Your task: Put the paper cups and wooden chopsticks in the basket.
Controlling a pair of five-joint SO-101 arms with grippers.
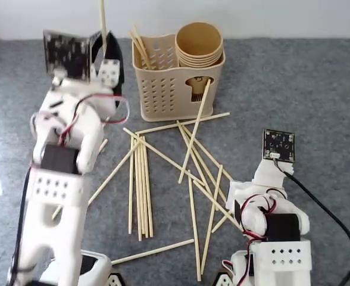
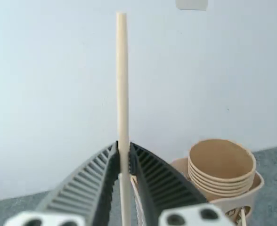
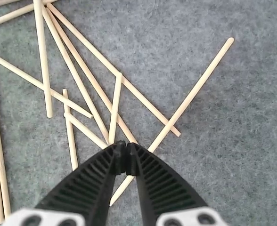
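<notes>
**Three cameras, one table**

The high camera sits above the arms' side, looking down and forward across the grey mat [image 1: 282,77] to the wall [image 1: 252,18], wide enough for both arms. The left wrist camera is level, staring along the left gripper [image 2: 123,146] and its upright wooden chopstick [image 2: 122,84] at the wall. It shares the stack of paper cups [image 2: 222,162] in the basket [image 2: 258,186] with the high view. The right wrist camera points straight down, close over the mat, past the right gripper [image 3: 125,147]. Its scattered chopsticks [image 3: 193,92] lie in the high view too.

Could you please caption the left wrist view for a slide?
Left gripper clamps an upright chopstick; stacked cups sit in the basket.
</notes>
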